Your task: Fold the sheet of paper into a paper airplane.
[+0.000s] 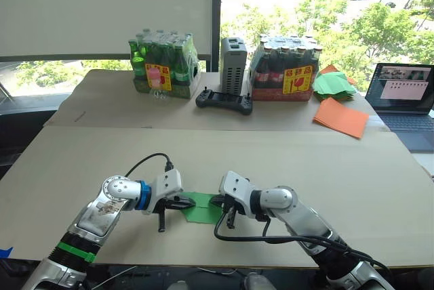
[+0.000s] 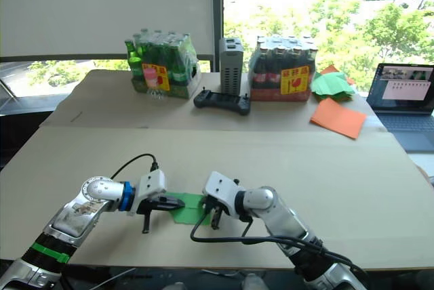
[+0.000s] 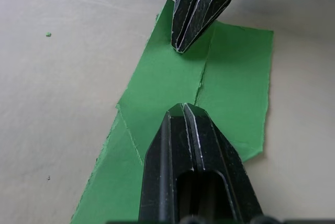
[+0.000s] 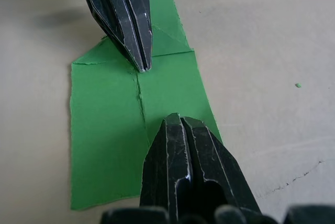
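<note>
Paper (image 1: 203,210) lies flat on the near table (image 1: 305,168), nose corners folded to a centre seam. Left gripper (image 1: 180,202) and right gripper (image 1: 224,203), fingers together, press that seam from opposite ends. Centre fold and wings remain; roughly a third done.

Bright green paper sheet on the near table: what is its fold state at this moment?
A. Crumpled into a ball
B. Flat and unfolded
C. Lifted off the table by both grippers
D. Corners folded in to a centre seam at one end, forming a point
D. The bright green paper sheet lies flat on the cardboard-covered table, with flaps meeting along a centre seam and a pointed end beside the left gripper.
</note>
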Tool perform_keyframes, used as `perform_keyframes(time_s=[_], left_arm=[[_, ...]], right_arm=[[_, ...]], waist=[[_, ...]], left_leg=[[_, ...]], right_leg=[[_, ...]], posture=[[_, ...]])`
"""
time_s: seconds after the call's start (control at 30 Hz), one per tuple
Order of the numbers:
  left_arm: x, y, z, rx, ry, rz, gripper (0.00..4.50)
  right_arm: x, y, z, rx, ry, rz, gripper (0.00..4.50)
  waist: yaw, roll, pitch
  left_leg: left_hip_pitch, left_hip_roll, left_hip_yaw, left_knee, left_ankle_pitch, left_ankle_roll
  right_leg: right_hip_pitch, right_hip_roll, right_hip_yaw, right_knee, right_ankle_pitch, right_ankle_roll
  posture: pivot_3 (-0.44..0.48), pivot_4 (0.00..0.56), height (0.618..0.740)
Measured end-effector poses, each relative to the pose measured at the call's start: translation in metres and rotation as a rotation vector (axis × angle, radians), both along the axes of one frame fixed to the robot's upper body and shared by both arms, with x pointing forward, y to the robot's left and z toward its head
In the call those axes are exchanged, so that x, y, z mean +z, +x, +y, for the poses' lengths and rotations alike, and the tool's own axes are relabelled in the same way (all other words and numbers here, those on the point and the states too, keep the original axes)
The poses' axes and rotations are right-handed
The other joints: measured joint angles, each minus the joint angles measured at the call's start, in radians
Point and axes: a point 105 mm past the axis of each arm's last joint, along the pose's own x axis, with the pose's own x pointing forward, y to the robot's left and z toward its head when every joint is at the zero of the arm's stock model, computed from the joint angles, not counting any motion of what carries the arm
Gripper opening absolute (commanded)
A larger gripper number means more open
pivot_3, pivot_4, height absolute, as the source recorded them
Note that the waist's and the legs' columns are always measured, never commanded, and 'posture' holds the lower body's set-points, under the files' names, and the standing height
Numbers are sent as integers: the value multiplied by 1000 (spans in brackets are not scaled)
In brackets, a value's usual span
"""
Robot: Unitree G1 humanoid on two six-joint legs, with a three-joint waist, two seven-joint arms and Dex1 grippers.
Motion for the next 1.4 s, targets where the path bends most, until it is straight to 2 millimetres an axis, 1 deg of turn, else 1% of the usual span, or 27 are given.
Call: perform_keyframes(time_s=[0.2,0.33,0.47,0.77,1.0,1.1,1.27,1.4], left_arm=[[-3,0,-9,-33,-1,-1,0],[-4,0,-9,-43,3,-7,0],[-6,0,-4,-54,11,-22,0],[-7,-4,23,-15,55,-42,0],[-8,-8,49,47,92,-38,0],[-8,-7,57,66,102,-43,0],[-5,-5,62,96,88,-40,0],[0,-8,66,180,17,37,0]], right_arm=[[0,0,0,0,-6,-2,36],[0,0,0,-1,-8,-4,36],[0,0,0,-1,-8,-3,36],[-1,0,0,-4,-12,3,36],[-2,0,-1,-4,-17,10,36],[-2,-1,-1,-2,-19,15,36],[-2,-1,0,4,-20,18,36],[0,-3,0,6,-16,16,36]], waist=[[1,0,0],[1,0,0],[-1,1,-1],[-6,1,-1],[-7,3,-2],[-7,3,-2],[-8,4,-2],[-8,3,-2]], left_leg=[[0,0,0,0,0,0],[1,0,0,0,0,0],[1,0,0,0,0,0],[5,2,1,-2,0,0],[8,8,2,-4,0,0],[12,10,2,-8,0,0],[14,12,1,-11,0,0],[11,13,1,-11,0,0]], right_leg=[[0,0,0,0,0,0],[1,0,0,0,0,0],[1,0,0,0,0,0],[3,2,1,1,0,0],[3,9,1,0,-1,-3],[4,11,3,0,-2,-4],[3,15,3,2,-4,-6],[0,15,3,2,-4,-7]], posture=[[0,150,740],[0,150,740],[0,150,740],[0,150,740],[0,150,740],[0,150,740],[0,150,740],[0,150,740]])
